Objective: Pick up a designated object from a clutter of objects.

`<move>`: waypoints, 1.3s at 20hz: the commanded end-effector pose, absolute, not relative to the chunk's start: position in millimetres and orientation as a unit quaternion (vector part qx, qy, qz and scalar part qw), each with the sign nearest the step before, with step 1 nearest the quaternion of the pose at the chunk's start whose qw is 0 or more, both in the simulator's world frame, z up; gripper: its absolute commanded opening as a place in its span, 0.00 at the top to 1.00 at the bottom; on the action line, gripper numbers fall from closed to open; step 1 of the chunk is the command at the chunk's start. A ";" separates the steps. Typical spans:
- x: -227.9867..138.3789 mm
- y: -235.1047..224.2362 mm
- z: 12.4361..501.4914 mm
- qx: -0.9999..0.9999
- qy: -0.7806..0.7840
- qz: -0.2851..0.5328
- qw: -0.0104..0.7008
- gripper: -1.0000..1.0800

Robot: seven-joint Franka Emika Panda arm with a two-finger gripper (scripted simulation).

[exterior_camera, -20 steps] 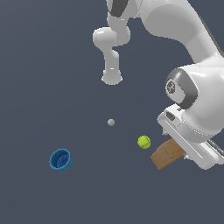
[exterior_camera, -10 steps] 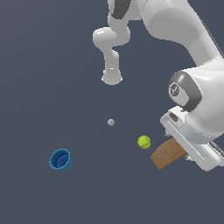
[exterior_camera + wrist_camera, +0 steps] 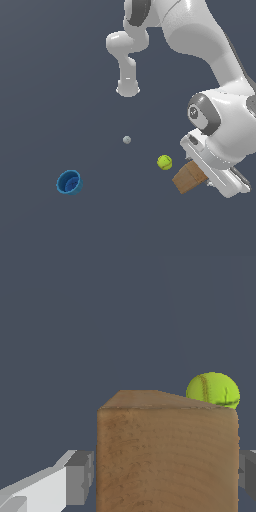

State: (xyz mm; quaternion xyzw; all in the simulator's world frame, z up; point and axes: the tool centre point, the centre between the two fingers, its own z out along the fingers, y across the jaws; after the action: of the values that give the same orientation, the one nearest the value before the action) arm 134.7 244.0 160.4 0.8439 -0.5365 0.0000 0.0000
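The brown box [image 3: 187,180] lies at the exterior view's right, under my hand. In the wrist view the box [image 3: 167,456] fills the space between my two fingers. My gripper [image 3: 166,476] is open, and one finger [image 3: 80,478] stands a thin gap off the box's side. The other finger just shows at the frame edge by the opposite side. In the exterior view the gripper [image 3: 199,172] is low over the box and its fingertips are hidden. The yellow-green ball [image 3: 164,162] sits just beside the box, and it shows behind the box in the wrist view [image 3: 213,389]. The blue cup [image 3: 69,182] stands far off at the exterior view's left.
A small grey sphere [image 3: 127,139] sits near the middle of the dark floor. The arm's white base [image 3: 128,90] stands behind it.
My arm has sunk lower over the brown box. The box, the ball and the cup have not moved.
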 end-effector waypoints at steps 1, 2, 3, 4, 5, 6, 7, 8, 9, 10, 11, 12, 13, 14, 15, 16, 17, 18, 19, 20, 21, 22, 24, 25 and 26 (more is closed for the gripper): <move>134.2 244.0 148.8 0.844 -0.537 0.000 0.000 0.04; 134.3 243.7 145.9 0.844 -0.537 0.000 0.000 0.04; 134.3 243.8 143.6 0.844 -0.537 0.000 0.000 0.04; 134.4 244.0 142.0 0.844 -0.537 0.000 0.000 0.04; 134.6 244.1 141.2 0.844 -0.537 0.000 0.000 0.04; 134.9 244.2 141.1 0.844 -0.537 0.000 0.000 0.04; 135.3 244.3 141.8 0.844 -0.537 0.000 0.000 0.04; 135.6 244.4 142.5 0.844 -0.537 0.000 0.000 0.04; 135.7 244.4 142.8 0.844 -0.537 0.000 0.000 0.04; 135.7 244.4 142.8 0.844 -0.537 0.000 0.000 1.00; 135.7 244.4 142.8 0.844 -0.537 0.000 0.000 1.00; 135.7 244.4 142.8 0.844 -0.537 0.000 0.000 1.00; 135.7 244.4 142.8 0.844 -0.537 0.000 0.000 1.00; 135.7 244.4 142.8 0.844 -0.537 0.000 0.000 1.00; 135.7 244.4 142.8 0.844 -0.537 0.000 0.000 1.00; 135.7 244.4 142.8 0.844 -0.537 0.000 0.000 1.00; 135.7 244.4 142.8 0.844 -0.537 0.000 0.000 1.00; 135.7 244.4 142.8 0.844 -0.537 0.000 0.000 1.00; 135.7 244.4 142.8 0.844 -0.537 0.000 0.000 1.00; 135.4 244.4 142.1 0.844 -0.537 0.000 0.001 1.00; 135.3 244.2 142.2 0.844 -0.537 0.000 0.001 1.00; 135.2 243.5 142.7 0.844 -0.537 0.000 0.001 1.00; 134.5 241.1 144.6 0.844 -0.537 0.000 0.001 1.00; 134.1 239.2 146.1 0.844 -0.537 0.000 0.001 1.00; 133.5 236.9 147.9 0.844 -0.537 0.000 0.001 1.00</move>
State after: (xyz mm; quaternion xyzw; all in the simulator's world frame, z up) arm 132.4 240.6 142.3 0.8440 -0.5363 -0.0023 0.0025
